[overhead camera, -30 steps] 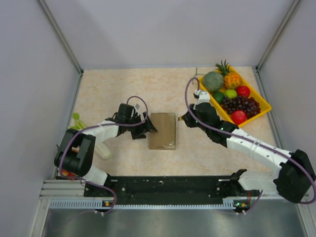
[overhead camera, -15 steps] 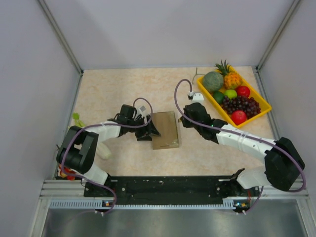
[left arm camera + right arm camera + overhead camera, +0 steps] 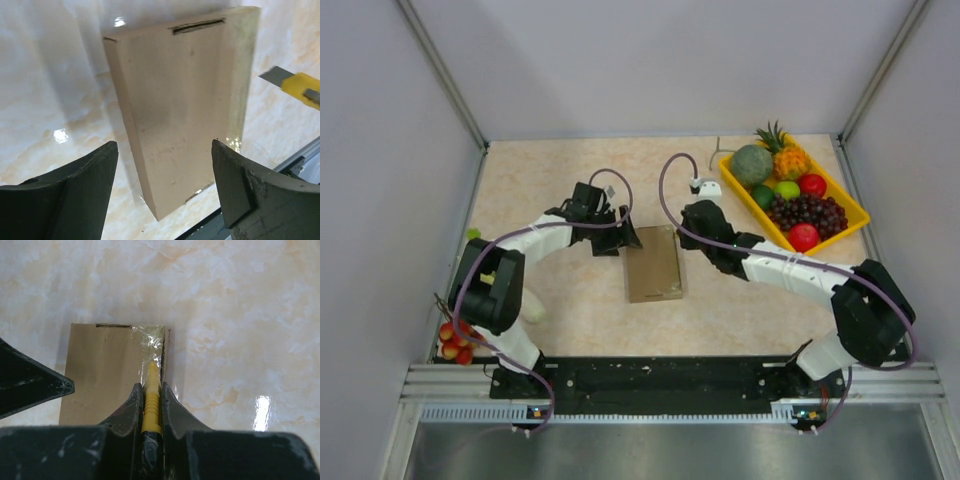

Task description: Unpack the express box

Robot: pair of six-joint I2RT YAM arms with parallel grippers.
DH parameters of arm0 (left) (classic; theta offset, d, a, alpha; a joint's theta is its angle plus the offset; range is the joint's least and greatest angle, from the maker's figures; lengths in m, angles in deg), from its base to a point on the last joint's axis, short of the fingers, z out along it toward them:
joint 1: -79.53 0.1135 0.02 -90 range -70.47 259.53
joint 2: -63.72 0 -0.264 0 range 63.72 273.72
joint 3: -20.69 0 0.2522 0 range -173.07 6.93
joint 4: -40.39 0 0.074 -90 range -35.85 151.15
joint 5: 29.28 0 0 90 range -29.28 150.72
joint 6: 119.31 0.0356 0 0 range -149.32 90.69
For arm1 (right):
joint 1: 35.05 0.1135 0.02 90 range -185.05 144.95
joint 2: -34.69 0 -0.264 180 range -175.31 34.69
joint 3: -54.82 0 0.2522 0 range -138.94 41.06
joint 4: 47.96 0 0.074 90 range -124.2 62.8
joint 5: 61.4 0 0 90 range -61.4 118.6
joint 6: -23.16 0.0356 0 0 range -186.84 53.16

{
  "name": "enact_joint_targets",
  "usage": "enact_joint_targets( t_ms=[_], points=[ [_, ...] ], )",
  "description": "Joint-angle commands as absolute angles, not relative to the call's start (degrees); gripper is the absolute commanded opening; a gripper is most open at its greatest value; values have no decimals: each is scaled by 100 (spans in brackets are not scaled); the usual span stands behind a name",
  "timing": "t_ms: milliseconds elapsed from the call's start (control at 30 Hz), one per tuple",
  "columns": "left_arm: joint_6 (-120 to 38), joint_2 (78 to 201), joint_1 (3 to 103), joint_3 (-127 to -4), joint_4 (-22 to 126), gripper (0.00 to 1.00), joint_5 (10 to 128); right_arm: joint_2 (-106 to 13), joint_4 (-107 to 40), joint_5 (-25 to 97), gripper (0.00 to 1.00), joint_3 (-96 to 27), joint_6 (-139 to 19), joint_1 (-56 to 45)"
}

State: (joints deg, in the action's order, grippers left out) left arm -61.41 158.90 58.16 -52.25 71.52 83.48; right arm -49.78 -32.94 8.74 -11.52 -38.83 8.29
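The express box (image 3: pixel 653 264) is a flat brown cardboard box lying closed on the table, with clear tape along its right edge. My left gripper (image 3: pixel 623 240) is open at the box's far left corner; in the left wrist view the box (image 3: pixel 185 100) lies beyond the gripper (image 3: pixel 162 147), not between its fingers. My right gripper (image 3: pixel 684 233) is at the box's far right corner. In the right wrist view it (image 3: pixel 150 386) is shut on a yellow utility knife (image 3: pixel 150 407), whose tip lies over the taped edge of the box (image 3: pixel 105 375). The knife also shows in the left wrist view (image 3: pixel 299 86).
A yellow fruit tray (image 3: pixel 853 208) with grapes, apples, a melon and a pineapple stands at the back right. A green vegetable (image 3: pixel 472 236), a white object (image 3: pixel 531 306) and small red fruits (image 3: pixel 453 340) lie by the left wall.
Both grippers have moved toward the far end of the box. The right gripper has come left with the knife to the box's far right corner. The box has turned slightly.
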Motion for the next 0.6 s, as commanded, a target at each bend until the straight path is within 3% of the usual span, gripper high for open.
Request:
enact_joint_targets(
  t_ms=[0, 567],
  points=[
    [-6385, 16303, 5826, -5459, 7568, 77, 7962, -5170, -3525, 618, 0, -1580, -3933, 890],
    [-6482, 16735, 5826, -5547, 7920, 61, 7759, -5452, -3244, 372, 0, -1835, -3959, 890]
  ],
)
